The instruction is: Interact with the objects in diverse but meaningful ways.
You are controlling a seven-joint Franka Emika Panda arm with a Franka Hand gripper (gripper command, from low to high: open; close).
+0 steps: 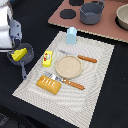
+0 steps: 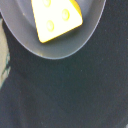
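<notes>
A yellow holed cheese wedge (image 1: 20,54) lies in a small grey pan (image 1: 27,50) at the exterior view's left; the wrist view shows the cheese (image 2: 55,20) in the pan (image 2: 62,47) from close above. My gripper (image 1: 13,44) hangs just above and beside the pan; its fingers do not show clearly in either view. On the pale placemat (image 1: 95,85) are a yellow box with a red label (image 1: 47,58), a golden-brown bread loaf (image 1: 48,83) and a pale blue-and-white milk carton (image 1: 72,35).
A beige plate (image 1: 68,67) sits mid-mat between an orange-handled knife (image 1: 86,59) and fork (image 1: 73,84). A grey pot (image 1: 91,12) and another pot (image 1: 123,16) stand on a brown board (image 1: 107,27) at the back. The table is black.
</notes>
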